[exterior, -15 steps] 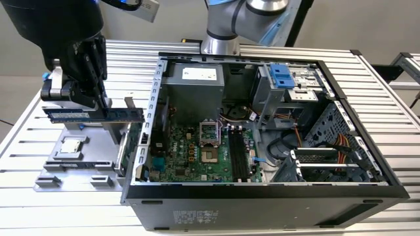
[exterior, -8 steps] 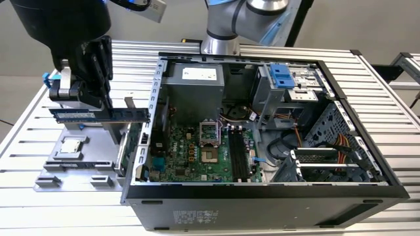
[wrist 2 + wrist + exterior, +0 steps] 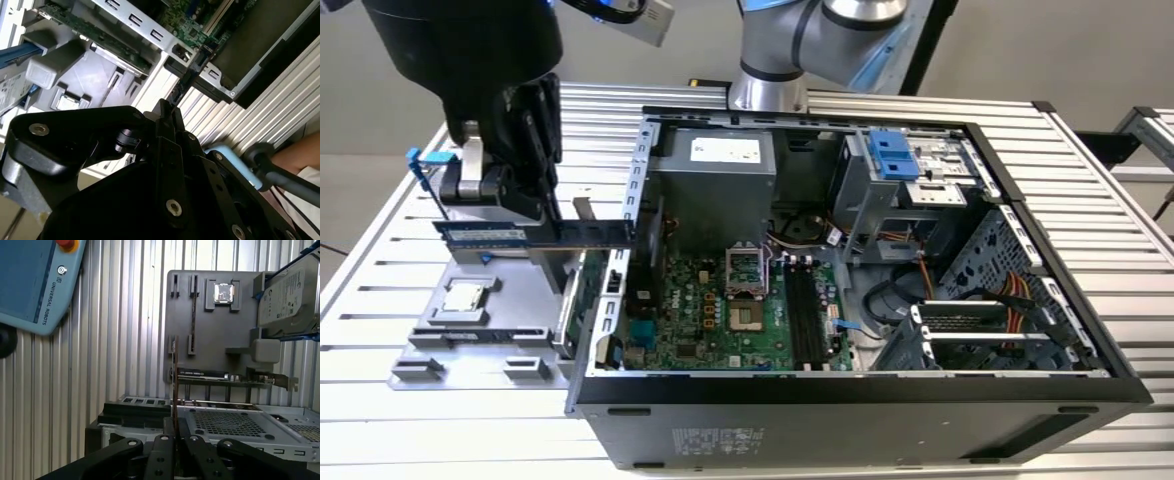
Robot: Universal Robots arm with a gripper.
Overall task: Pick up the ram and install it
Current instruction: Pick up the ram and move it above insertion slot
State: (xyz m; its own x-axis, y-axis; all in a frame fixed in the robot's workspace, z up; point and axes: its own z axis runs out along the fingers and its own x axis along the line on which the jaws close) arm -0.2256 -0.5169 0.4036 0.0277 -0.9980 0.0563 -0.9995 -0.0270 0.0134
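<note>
One ram, pinched in the clenched gripper, hangs level above the grey tray's far edge, likely keeping its contacts free.

White label on the power supply; pale sticker on the ram; sticker on the case front; printed label on the hard drive; white lettering on the blue pendant.

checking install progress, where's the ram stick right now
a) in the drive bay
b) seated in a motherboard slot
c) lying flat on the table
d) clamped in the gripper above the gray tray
d: the gripper is shut on the ram stick, holding it above the gray tray, beside the open computer case.
</note>
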